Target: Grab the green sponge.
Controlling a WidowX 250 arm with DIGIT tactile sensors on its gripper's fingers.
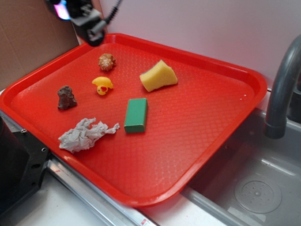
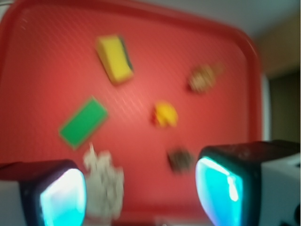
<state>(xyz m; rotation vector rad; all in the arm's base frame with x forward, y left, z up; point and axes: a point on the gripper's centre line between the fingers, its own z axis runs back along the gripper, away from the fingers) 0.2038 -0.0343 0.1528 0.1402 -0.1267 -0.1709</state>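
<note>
Now | green sponge (image 1: 136, 115): flat rectangular block, darker sides | jaws: apart, empty

Wrist view blurred throughout. Gripper (image 1: 80, 16) cut off by top edge in exterior view; fingertips (image 2: 63, 197) cropped at bottom in wrist view. Faucet (image 1: 282, 89) cropped right. Brown lump (image 2: 180, 159) perhaps rock, unidentifiable.

Ahead of the end effector (image 2: 141, 188), the green sponge (image 1: 136, 115) lies with the crumpled paper's tip close beside it. Nearer the end effector, the crumpled paper (image 1: 84, 134), brown lump (image 1: 66, 97) and yellow toy (image 1: 102, 85) crowd the approach; the yellow sponge (image 1: 159, 76) sits beyond.
</note>
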